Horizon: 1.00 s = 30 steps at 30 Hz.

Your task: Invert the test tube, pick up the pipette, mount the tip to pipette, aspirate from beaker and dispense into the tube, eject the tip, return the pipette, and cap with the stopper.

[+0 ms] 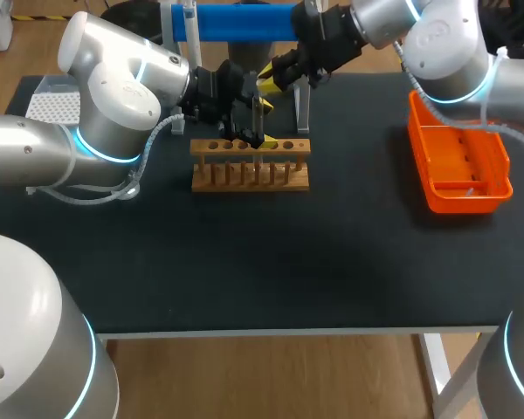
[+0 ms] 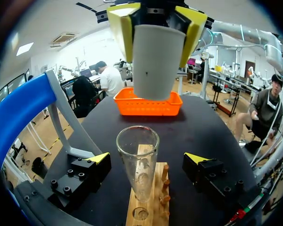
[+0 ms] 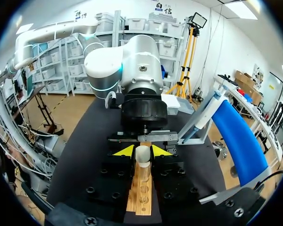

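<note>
We are capping the test tube [image 2: 137,162];
right gripper [image 3: 142,150] is clenching the stopper [image 2: 153,61], left gripper [image 2: 148,157] released; centring before pressing matters.

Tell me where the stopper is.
Left wrist view: the stopper, clamped in the jaws of the right gripper, hangs above the test tube standing in the wooden rack.

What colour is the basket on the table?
The basket is bright orange all over. The head view shows it best.
</note>
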### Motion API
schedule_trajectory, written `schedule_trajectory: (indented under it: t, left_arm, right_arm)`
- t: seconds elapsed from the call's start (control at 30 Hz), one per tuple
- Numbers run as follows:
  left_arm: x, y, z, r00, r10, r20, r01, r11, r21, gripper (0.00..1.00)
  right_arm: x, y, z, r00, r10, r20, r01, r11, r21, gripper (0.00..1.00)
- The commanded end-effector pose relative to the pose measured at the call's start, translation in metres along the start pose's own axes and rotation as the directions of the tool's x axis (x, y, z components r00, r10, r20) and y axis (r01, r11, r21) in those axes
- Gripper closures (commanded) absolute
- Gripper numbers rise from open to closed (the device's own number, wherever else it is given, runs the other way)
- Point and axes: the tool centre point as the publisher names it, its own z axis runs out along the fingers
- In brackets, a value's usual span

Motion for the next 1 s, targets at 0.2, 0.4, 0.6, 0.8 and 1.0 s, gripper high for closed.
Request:
schedule_trajectory:
  t: [0.2,0.4,0.6,0.8,1.0]
  left_arm:
    - [-0.001,0.0,-0.001,1.0,0.0,-0.005,0.0,1.0,-0.002,0.0]
    - [-0.001,0.0,-0.001,1.0,0.0,-0.005,0.0,1.0,-0.002,0.0]
    - [-0.001,0.0,-0.001,1.0,0.0,-0.005,0.0,1.0,-0.002,0.0]
    - [-0.001,0.0,-0.001,1.0,0.0,-0.005,0.0,1.0,-0.002,0.0]
    - [-0.001,0.0,-0.001,1.0,0.0,-0.005,0.0,1.0,-0.002,0.0]
  right_arm:
    - [-0.001,-0.001,0.003,1.0,0.002,-0.003,-0.002,1.0,0.001,1.0]
    - [0.0,-0.004,0.006,1.0,0.004,-0.008,-0.004,1.0,0.0,1.0]
    - [0.001,-0.006,0.008,1.0,0.005,-0.01,-0.005,1.0,-0.001,1.0]
    - [0.001,-0.008,0.01,1.0,0.006,-0.012,-0.006,1.0,-0.001,1.0]
    - [0.001,-0.009,0.011,1.0,0.008,-0.014,-0.008,1.0,-0.001,1.0]
